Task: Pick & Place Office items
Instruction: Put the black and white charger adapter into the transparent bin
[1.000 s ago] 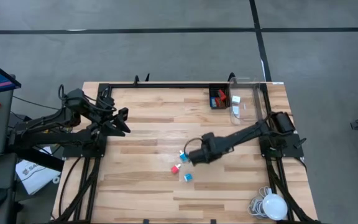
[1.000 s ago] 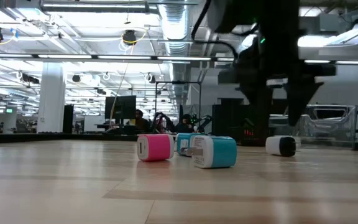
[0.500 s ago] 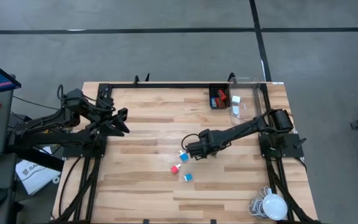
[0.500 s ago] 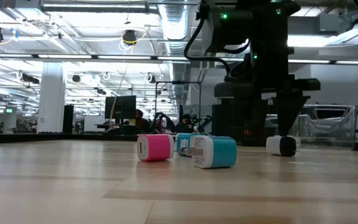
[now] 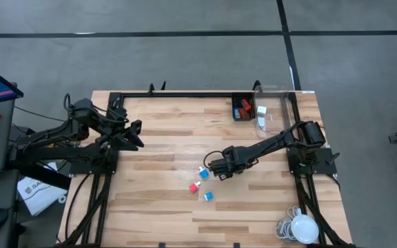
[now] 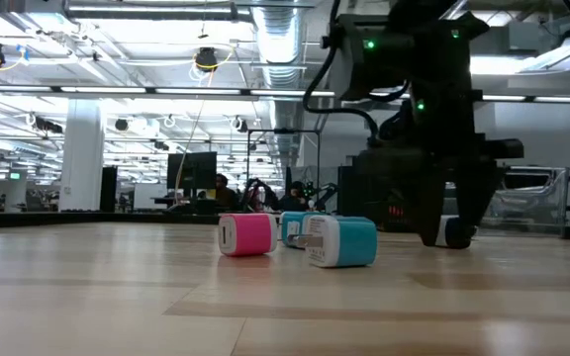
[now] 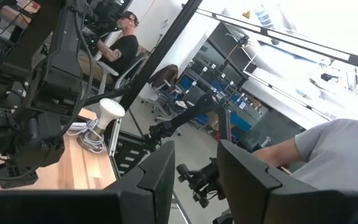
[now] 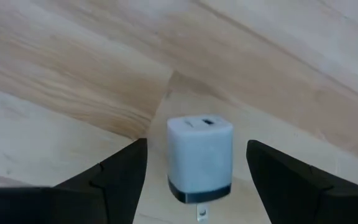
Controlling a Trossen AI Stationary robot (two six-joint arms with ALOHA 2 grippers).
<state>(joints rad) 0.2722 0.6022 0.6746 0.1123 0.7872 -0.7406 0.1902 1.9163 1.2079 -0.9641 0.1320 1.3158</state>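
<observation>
Office items lie in a small group at the centre of the high view, on the wooden table (image 5: 157, 145). We see a pink charger block (image 5: 194, 187), a light blue charger block (image 5: 208, 196) and a second light blue block (image 5: 202, 172) just beside the right gripper (image 5: 212, 167). In the low view the pink block (image 6: 246, 234) stands left of the light blue one (image 6: 342, 242), close together. A white block with a dark band (image 8: 199, 158) sits between the right gripper's fingers (image 8: 104, 177) in the right wrist view; the jaws stand wide on either side of it and do not touch it. In the low view this white block (image 6: 453, 231) rests on the table behind the lowered gripper. We can read no writing or brand on any block.

More items fill the small black tray (image 5: 242, 109) at the upper right of the high view, next to the clear bin (image 5: 271, 107). The left gripper (image 5: 136, 135) waits at the left of the table, its jaws narrow and holding nothing. A white ball with cable (image 5: 300, 228) lies at the lower right.
</observation>
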